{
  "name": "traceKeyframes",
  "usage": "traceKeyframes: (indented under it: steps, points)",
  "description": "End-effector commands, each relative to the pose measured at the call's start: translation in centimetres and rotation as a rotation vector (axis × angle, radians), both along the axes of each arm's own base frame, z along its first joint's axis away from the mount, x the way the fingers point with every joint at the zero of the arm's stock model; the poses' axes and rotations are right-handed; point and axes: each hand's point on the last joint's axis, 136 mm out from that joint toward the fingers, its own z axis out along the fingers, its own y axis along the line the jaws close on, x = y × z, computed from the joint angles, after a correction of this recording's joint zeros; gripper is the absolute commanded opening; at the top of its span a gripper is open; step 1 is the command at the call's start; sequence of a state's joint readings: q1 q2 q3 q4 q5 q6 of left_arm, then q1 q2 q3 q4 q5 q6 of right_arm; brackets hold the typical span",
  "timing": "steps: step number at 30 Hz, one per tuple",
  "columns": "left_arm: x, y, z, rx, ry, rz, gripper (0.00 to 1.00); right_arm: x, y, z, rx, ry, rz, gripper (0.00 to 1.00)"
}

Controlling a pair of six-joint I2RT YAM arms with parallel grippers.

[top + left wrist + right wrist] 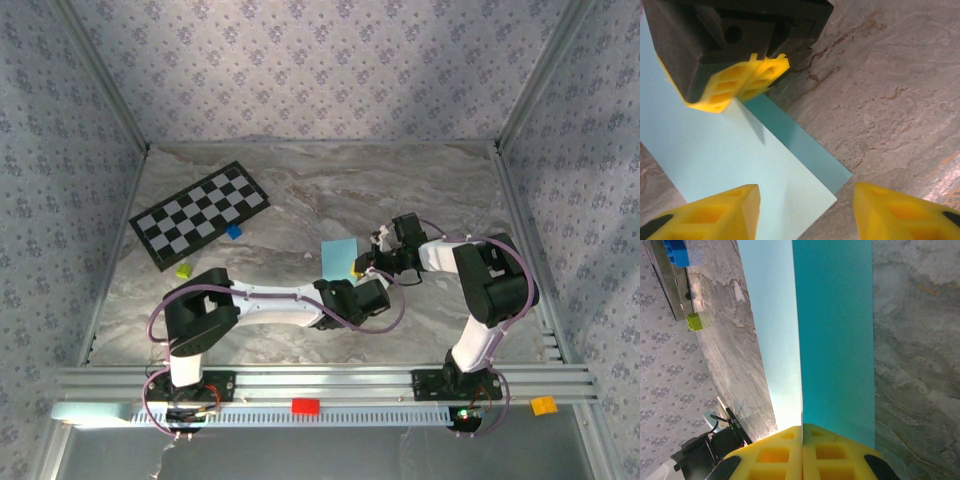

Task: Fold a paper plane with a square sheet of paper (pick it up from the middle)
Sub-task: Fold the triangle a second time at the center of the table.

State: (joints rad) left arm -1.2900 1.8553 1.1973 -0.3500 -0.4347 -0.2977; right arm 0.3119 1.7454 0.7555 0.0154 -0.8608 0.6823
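We are observing the left end effector [802, 202] hovering with fingers spread over the square sheet of paper [338, 254], mid-tabletop [420, 190]. Just beyond, the right end effector [802, 452] is pinching the sheet's edge. The checkerboard card [200, 213] is lying farther back.

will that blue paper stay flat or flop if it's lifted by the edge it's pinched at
Probably floppy: pinched at one edge by the right gripper, the square sheet of paper seems to bend into a lit and a shaded face. It looks thin and is likely very light, so a push might slide it over the smooth table.
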Motion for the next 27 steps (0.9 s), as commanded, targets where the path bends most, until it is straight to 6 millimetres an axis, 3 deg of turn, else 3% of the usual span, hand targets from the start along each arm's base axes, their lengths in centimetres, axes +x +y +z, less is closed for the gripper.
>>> traceKeyframes:
  steps: [1,7,15,21,27]
  points:
    - [0.5,0.2,0.2,0.032,-0.03,0.014,0.45,0.0,-0.1,0.6,0.004,0.008,-0.008,0.08]
    - [0.3,0.3,0.3,0.027,-0.027,0.011,0.22,0.0,-0.1,0.7,0.005,0.004,-0.006,0.1]
    - [0.6,0.4,0.8,0.03,-0.036,0.021,0.02,0.1,-0.2,0.6,0.001,0.004,-0.007,0.13]
    - [0.5,0.3,1.5,-0.02,-0.004,0.031,0.0,0.4,-1.5,1.1,-0.057,-0.03,-0.054,0.24]
    - [0.6,-0.2,2.5,-0.211,0.148,0.055,0.0,0.6,-5.7,2.3,-0.202,-0.102,-0.175,0.43]
